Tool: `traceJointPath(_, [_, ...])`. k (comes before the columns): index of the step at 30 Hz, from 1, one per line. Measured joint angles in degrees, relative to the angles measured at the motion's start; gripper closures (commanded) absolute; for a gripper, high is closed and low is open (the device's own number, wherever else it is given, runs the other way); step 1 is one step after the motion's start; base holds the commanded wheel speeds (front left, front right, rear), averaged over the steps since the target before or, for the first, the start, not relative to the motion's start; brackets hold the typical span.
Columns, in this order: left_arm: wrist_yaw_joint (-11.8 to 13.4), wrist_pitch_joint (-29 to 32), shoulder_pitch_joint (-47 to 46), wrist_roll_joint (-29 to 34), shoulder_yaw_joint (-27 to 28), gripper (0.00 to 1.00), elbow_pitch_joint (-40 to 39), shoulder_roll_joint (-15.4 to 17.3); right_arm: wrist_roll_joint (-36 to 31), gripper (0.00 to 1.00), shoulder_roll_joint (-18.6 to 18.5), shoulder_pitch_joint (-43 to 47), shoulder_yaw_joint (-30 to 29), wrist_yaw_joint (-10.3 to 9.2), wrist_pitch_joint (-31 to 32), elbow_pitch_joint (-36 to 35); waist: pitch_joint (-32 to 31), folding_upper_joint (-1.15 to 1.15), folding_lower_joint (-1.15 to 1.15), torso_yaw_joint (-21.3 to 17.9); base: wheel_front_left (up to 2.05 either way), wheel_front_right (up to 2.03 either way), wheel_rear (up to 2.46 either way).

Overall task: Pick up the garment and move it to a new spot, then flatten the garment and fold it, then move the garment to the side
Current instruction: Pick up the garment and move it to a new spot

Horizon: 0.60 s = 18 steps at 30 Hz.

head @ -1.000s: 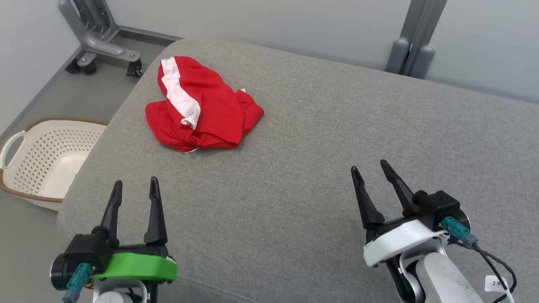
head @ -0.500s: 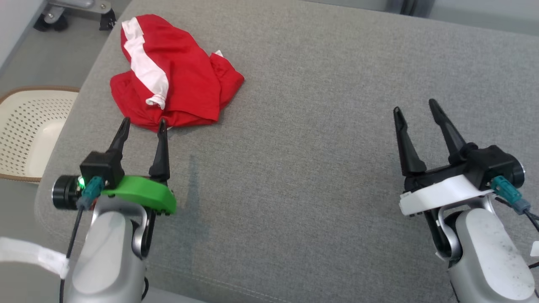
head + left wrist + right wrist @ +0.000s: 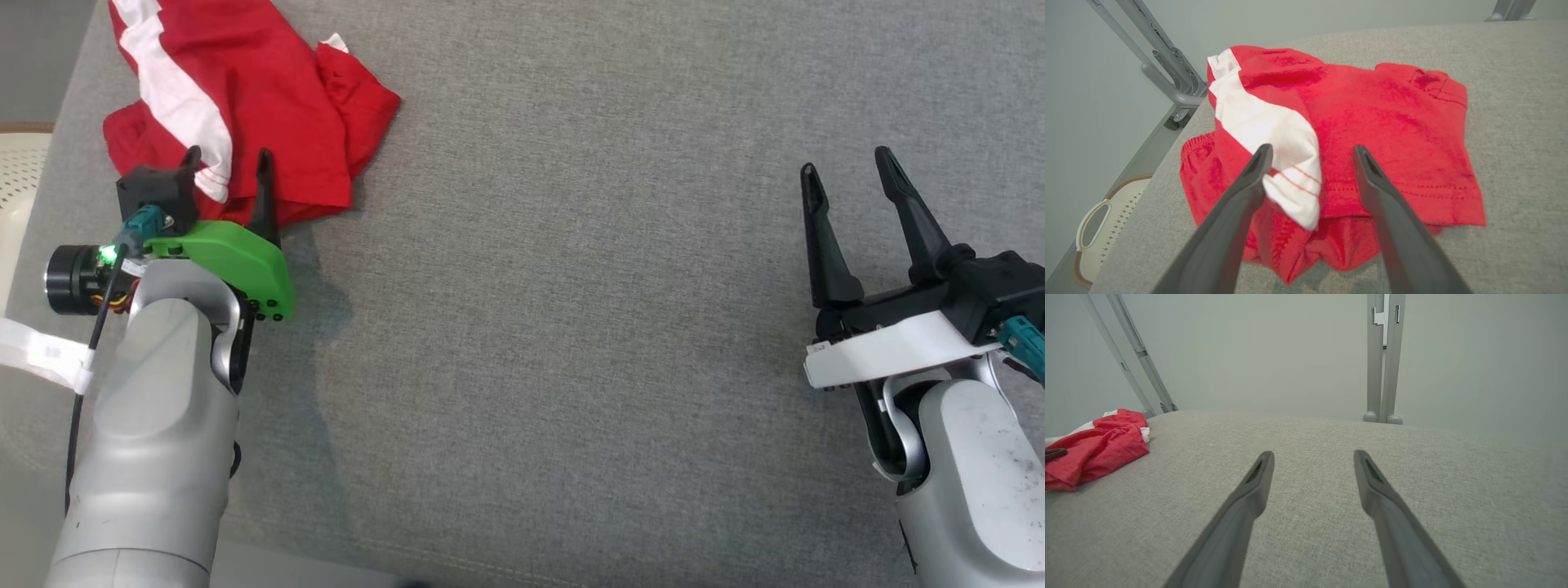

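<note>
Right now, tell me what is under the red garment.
The red garment lies crumpled on the grey cushion, which shows beside and in front of it. At its near edge a lower red fold peeks out. Whatever else sits beneath the heap is covered by cloth.

Your views bright and evenly lit, soft diffuse light, faint shadow on cushion (image 3: 326, 302) just behind left gripper (image 3: 229, 153) fingers (image 3: 263, 192), finger bases blurred toward your wrist lenses
</note>
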Motion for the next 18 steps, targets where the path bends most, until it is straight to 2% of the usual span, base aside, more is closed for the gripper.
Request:
traceJointPath(2, [0.2, 0.1, -1.3, 0.0, 0.2, 0.00, 2.4, 0.3, 0.0, 0.00, 0.0, 0.0, 0.2, 0.00, 0.0, 0.0, 0.6, 0.00, 0.00, -0.7, 0.00, 0.00, 0.00])
traceJointPath(3, [0.1, 0.2, -1.7, -0.4, 0.3, 0.08, 3.4, 0.3, 0.0, 0.00, 0.0, 0.0, 0.2, 0.00, 0.0, 0.0, 0.8, 0.00, 0.00, -1.0, 0.00, 0.00, 0.00])
traceJointPath(4, [0.1, -0.1, -2.0, -0.7, 0.5, 0.58, 4.2, 0.3, 0.0, 0.00, 0.0, 0.0, 0.3, 0.00, 0.0, 0.0, 0.9, 0.00, 0.00, -1.2, 0.00, 0.00, 0.00])
traceJointPath(5, [0.1, -0.6, -2.4, -1.0, 0.6, 1.00, 4.9, 0.3, 0.0, 0.00, 0.0, 0.0, 0.3, 0.00, 0.0, 0.1, 1.0, 0.00, 0.00, -1.5, 0.00, 0.00, 0.00])
traceJointPath(12, [-0.4, -4.0, -2.9, -1.5, 0.7, 1.00, 6.8, 0.7, 0.0, 0.00, 0.5, 0.0, 0.4, 0.00, -0.6, 1.6, -0.6, 0.00, 0.00, -1.9, 0.00, 0.00, 0.00])
traceJointPath(18, [-0.6, -4.8, -1.9, -2.0, 1.4, 1.00, 0.7, 1.1, 0.1, 0.00, 1.7, 0.2, 1.0, 0.00, -1.3, 3.5, -3.9, 0.00, 0.00, -2.0, 0.00, 0.00, 0.00])
